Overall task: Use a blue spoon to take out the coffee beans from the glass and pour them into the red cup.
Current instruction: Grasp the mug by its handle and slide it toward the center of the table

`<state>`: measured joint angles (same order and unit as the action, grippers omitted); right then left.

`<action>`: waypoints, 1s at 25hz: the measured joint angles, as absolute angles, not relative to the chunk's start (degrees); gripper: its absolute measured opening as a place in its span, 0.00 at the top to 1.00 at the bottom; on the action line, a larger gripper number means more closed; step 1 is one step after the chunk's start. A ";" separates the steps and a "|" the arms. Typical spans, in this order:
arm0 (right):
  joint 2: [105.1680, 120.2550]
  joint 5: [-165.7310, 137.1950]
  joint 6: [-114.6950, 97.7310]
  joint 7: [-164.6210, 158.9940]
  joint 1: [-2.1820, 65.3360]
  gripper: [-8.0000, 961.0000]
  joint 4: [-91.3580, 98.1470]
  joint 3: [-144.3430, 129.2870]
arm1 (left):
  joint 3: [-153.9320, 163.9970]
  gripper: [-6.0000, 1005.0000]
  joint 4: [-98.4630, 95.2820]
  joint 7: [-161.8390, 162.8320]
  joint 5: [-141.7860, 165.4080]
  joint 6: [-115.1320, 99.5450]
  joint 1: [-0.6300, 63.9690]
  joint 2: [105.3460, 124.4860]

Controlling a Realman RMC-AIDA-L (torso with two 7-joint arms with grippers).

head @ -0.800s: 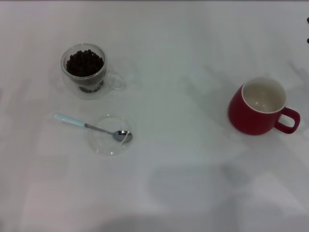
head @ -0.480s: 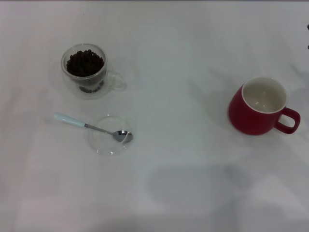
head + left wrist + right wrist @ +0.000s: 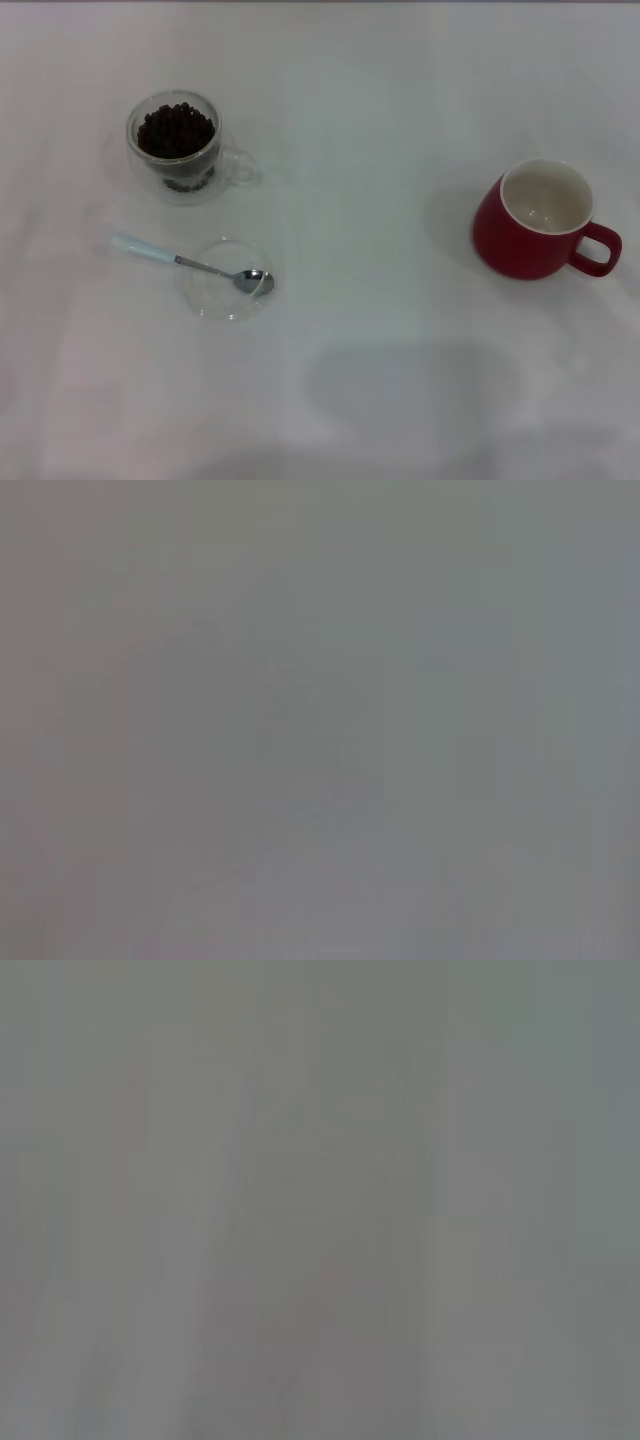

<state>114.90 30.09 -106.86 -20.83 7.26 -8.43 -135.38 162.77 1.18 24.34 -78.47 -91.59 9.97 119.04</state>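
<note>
Plain white table [image 3: 380, 100], nothing started yet: dark coffee beans [image 3: 176, 130] fill the clear double-walled glass [image 3: 180, 148], the rounded red cup [image 3: 540, 220] sits empty well to the right, and the pale-blue-handled spoon [image 3: 190, 262] rests across a shallow clear dish [image 3: 226, 296] (neither of my grippers is in view, so can't tell their state).

Bright, even head view; wrist views featureless grey.

White table [image 3: 380, 100]; on it glass [image 3: 178, 150], dish [image 3: 222, 292], red cup [image 3: 540, 222].
</note>
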 joint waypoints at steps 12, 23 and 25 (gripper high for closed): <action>115.10 20.69 -102.29 -20.42 5.70 0.21 -11.75 -135.44 | 162.77 0.38 0.36 23.85 -78.39 -91.36 10.87 119.09; 115.13 18.54 -94.58 -18.19 6.56 0.21 -7.74 -135.53 | 162.61 0.38 0.35 22.32 -78.46 -91.19 11.32 119.03; 115.13 18.15 -92.79 -17.48 6.61 0.21 -6.63 -135.53 | 162.50 0.38 0.45 22.32 -78.63 -91.20 11.36 119.01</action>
